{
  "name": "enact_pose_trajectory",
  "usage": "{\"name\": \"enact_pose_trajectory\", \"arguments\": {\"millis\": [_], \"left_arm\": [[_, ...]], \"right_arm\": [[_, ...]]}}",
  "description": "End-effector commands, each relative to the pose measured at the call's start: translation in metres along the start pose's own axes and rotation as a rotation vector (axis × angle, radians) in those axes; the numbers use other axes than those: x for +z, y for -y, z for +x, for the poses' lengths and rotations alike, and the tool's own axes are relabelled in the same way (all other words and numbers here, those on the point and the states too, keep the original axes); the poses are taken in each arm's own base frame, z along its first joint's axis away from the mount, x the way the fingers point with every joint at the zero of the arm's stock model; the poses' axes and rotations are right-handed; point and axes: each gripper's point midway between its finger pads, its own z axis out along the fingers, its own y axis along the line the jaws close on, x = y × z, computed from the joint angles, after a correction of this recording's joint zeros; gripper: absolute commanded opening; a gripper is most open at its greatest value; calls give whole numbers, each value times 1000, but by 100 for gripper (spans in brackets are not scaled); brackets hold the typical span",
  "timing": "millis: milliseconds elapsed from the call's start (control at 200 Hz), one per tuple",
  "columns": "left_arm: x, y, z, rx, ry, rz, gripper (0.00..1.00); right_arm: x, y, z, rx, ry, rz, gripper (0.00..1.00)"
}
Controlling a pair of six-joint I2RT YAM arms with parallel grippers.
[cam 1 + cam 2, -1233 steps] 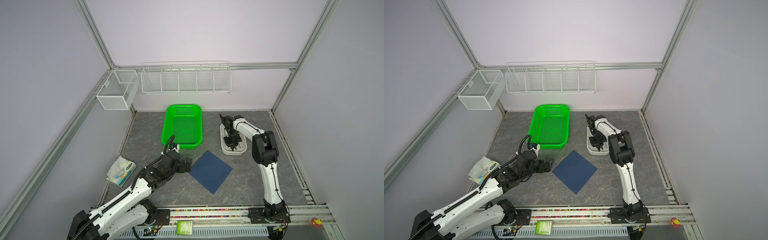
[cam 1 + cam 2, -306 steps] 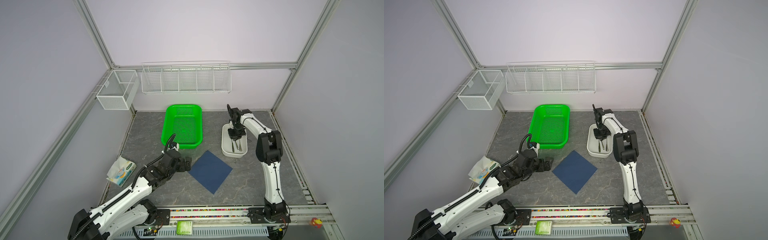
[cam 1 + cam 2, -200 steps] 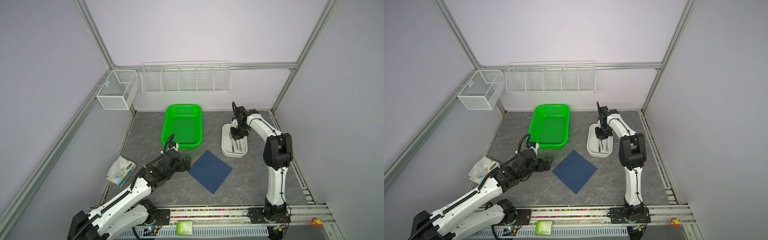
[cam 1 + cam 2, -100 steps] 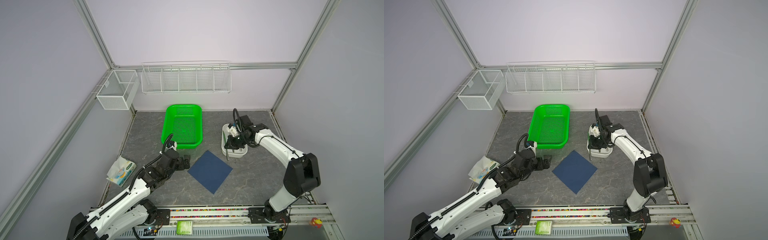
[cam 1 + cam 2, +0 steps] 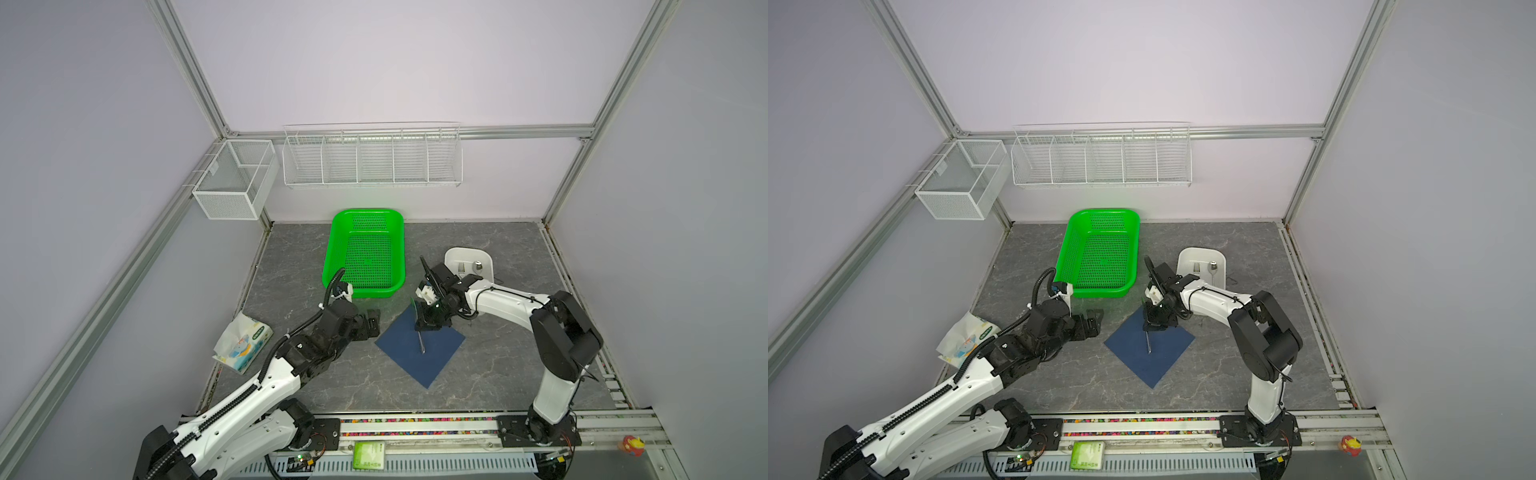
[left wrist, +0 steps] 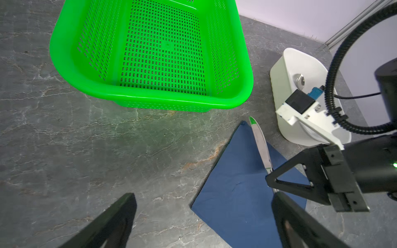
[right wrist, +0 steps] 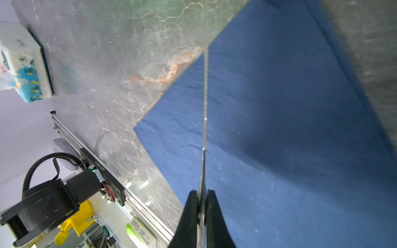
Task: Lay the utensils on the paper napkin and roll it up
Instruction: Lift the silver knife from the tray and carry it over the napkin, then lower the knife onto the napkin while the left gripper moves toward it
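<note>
- Right tool [image 5: 420, 328] clamps the slim silver metal knife [image 5: 421, 344] over the dark blue square paper napkin [image 5: 415, 368]; left tool [image 5: 372, 326] gapes empty, left of it.
- Seemingly the placing step; next, lower flat and release.

Knife [image 6: 261, 143] gleaming as polished metal; napkin [image 6: 236, 193] showing matt, creased paper; basket [image 6: 163, 97] shining as glossy plastic; tabletop [image 6: 86, 139] looking stone-veined.
</note>
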Motion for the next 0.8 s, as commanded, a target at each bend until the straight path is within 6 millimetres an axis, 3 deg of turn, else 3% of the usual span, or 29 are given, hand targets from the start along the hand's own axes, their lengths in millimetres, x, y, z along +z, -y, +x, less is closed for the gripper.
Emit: {"name": "enact_pose_trajectory", "arguments": {"millis": [0,435,795], "left_arm": [[-1,-4,-1,-16,12,-10,99],[-1,-7,3,-15,6,-15,99],[0,-6,4,-13,-2,-8,99]], "right_arm": [[9,5,0,42,-2,5,7],[29,23,4,63,-39,53,8],[14,9,-7,38,13,14,8]]}}
